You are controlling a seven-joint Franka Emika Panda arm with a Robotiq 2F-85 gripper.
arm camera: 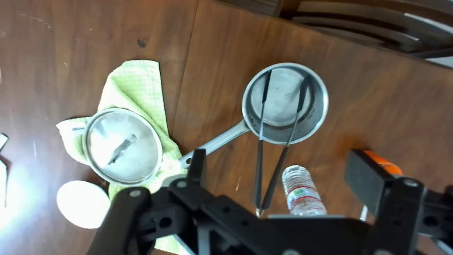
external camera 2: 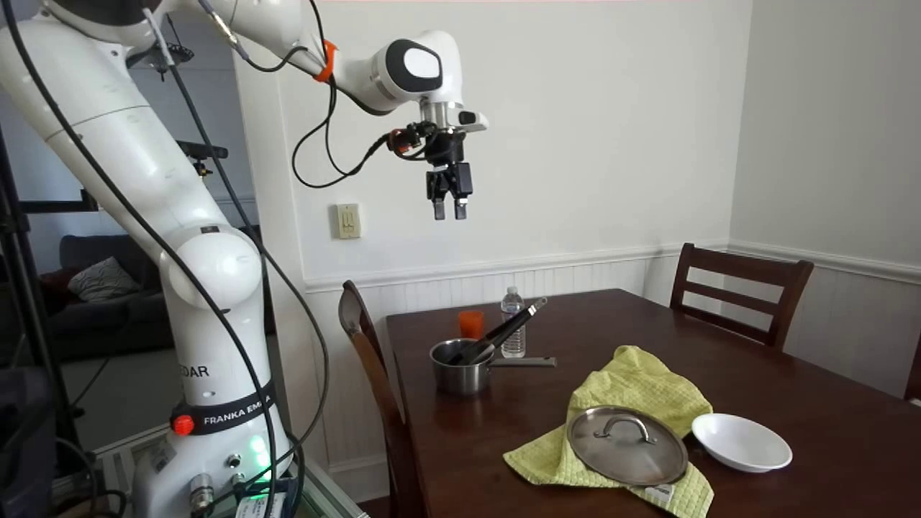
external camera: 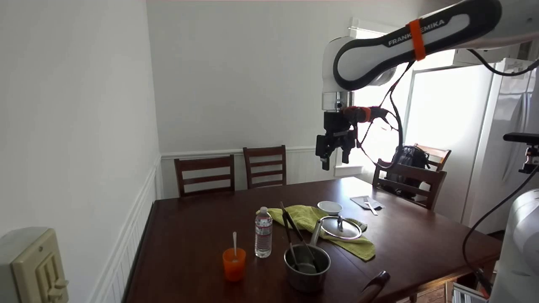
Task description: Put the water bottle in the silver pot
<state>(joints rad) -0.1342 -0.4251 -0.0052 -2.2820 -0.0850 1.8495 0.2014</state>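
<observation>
The water bottle [external camera: 263, 240] stands upright on the table beside the silver pot; it also shows behind the tongs [external camera 2: 512, 328] in an exterior view [external camera 2: 514, 348]. In the wrist view the bottle [arm camera: 305, 194] is partly hidden by the gripper body. The silver pot [external camera: 306, 281] stands near the table edge and also shows in an exterior view [external camera 2: 462, 379] and in the wrist view [arm camera: 311, 122]. The tongs lean inside the pot. My gripper [external camera: 335, 161] is open and empty, high above the table; it also shows in an exterior view [external camera 2: 450, 210] and the wrist view [arm camera: 277, 164].
An orange cup [external camera: 234, 267] with a light utensil stands beside the bottle. A metal lid [external camera 2: 626, 446] lies on a green towel [external camera 2: 640, 381] beside a white bowl [external camera 2: 742, 442]. A napkin with a fork [external camera: 369, 204] lies farther off. Chairs [external camera 2: 745, 295] surround the table.
</observation>
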